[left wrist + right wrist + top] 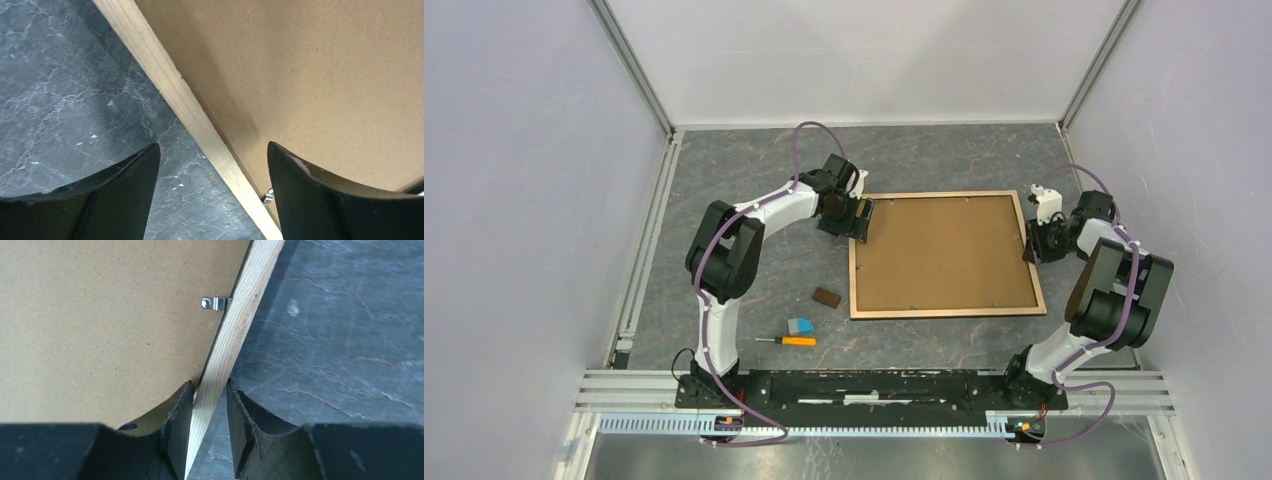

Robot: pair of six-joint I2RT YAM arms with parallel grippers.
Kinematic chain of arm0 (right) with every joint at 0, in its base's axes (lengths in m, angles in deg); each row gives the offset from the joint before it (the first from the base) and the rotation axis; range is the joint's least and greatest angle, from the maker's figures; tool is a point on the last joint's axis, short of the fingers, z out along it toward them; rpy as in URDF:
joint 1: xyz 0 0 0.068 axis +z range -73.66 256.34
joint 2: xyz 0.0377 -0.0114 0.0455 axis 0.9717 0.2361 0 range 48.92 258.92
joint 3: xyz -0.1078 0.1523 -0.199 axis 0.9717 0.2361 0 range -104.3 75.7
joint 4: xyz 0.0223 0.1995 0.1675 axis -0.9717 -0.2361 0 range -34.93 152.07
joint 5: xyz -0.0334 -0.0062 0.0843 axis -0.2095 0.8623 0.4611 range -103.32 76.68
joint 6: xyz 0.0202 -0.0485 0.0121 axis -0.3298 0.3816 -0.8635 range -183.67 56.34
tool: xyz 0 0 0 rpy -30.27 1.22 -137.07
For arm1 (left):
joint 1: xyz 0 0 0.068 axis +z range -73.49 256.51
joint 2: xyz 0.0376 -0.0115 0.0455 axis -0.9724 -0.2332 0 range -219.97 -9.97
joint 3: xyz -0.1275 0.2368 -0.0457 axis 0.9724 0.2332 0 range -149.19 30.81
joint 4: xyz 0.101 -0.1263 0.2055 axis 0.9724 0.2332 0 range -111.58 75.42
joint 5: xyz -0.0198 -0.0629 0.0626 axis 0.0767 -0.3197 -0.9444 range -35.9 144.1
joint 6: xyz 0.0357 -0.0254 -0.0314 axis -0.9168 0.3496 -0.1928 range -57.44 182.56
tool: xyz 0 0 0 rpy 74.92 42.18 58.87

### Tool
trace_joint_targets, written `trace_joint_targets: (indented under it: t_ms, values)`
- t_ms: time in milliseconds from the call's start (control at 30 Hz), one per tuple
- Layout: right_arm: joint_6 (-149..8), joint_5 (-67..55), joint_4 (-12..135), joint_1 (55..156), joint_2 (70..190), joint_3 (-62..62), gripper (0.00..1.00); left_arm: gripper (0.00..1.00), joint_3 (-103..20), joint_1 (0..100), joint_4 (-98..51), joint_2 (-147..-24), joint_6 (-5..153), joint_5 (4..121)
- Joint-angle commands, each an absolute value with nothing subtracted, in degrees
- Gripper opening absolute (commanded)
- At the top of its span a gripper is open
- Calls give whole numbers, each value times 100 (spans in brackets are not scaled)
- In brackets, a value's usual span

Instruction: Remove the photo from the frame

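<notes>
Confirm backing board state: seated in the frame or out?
Seated. The backing board fills the frame inside its wood rim, back side up; a metal clip overlaps the board's edge.

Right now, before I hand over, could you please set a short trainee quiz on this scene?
1. True or false: the frame lies with its brown back up.
2. Which gripper is shut on the frame's wood rim? A. left B. right C. both
3. Name the orange-handled tool left of the frame.
Key: 1. True. 2. B: the right gripper pinches the rim, while the left gripper is open astride it. 3. A screwdriver.
</notes>
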State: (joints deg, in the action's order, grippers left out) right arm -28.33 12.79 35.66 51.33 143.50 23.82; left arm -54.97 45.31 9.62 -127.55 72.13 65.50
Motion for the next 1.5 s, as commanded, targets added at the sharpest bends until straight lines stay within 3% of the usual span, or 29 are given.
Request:
trace_joint_targets:
  t_ms: [0,167,567,700,967,1200,1333,1467]
  values:
    - [-2533,1646,1777,5461,14937,2894,41,80,-5686,4624,1089,-12779,7145,6038]
    - [-2277,1759,1537,5698,14960,2920,49,56,-5754,4872,1393,-12796,6839,5737]
    - [-2806,2126,1988,6438,15177,2654,52,51,-5735,5336,1457,-12718,6491,5379]
    - [-3007,2257,2149,6487,15297,2423,53,58,-5732,5435,1584,-12508,6360,5588]
    - [-3204,2467,2174,6504,15178,2023,66,99,-5737,5696,1991,-11412,5572,6137]
    - [-3119,2657,2052,6460,14476,1035,89,100,-5445,5498,3506,-9794,3511,7572]
    - [-2998,2931,2160,6490,13945,819,94,100,-4924,4701,4661,-9097,2520,7170]
    - [-3477,3180,2993,6627,13302,1233,96,100,-3840,3112,5009,-8352,2423,6379]
